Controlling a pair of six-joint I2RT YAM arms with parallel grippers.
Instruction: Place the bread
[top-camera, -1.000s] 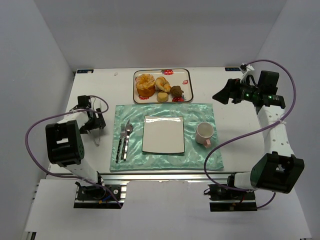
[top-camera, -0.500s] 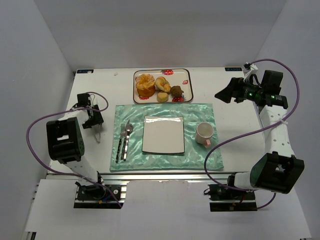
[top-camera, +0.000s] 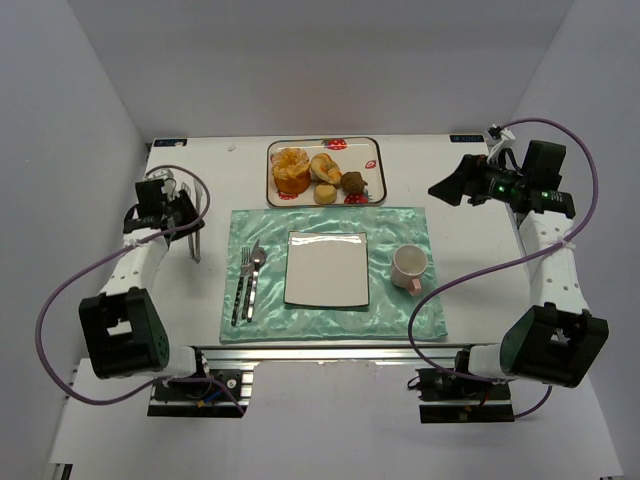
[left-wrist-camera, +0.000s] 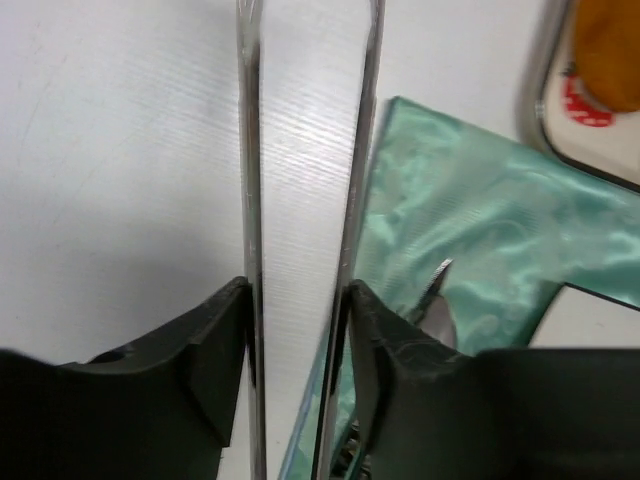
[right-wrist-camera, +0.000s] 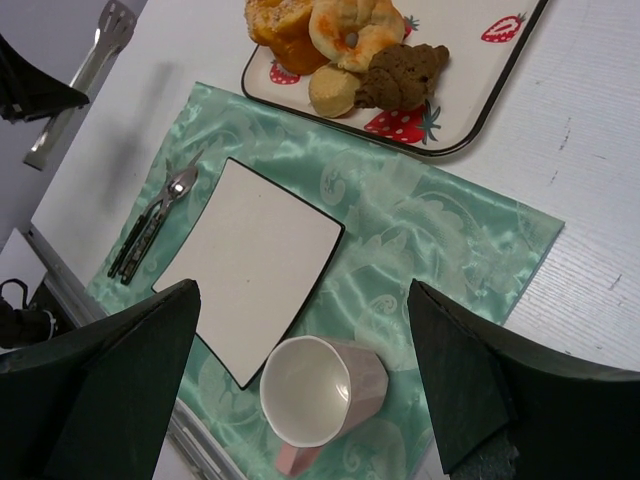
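The bread (top-camera: 325, 167) is a pale golden bun with an orange-red patch. It lies on the strawberry tray (top-camera: 373, 150) at the back, between a deep-orange fluted cake (top-camera: 290, 171) and a brown piece (top-camera: 352, 182). The right wrist view shows the bread (right-wrist-camera: 350, 25) too. My left gripper (top-camera: 181, 220) hangs over the white table left of the mat, half open around metal tongs (top-camera: 193, 245). Both tong arms (left-wrist-camera: 250, 150) run between the gripper's (left-wrist-camera: 297, 300) pads. My right gripper (top-camera: 441, 189) stands open, high over the table's right side, with nothing in it (right-wrist-camera: 302, 290).
A green mat (top-camera: 400, 225) carries a square white plate (top-camera: 327, 268), a fork and spoon (top-camera: 248, 280) and a pink cup (top-camera: 409, 267). A small pale bun (top-camera: 325, 194) also lies on the tray. Grey walls close in left, right and behind.
My left gripper has partly closed on the tongs and carried them away from the arm's base, toward the back left. The right arm stayed almost still.
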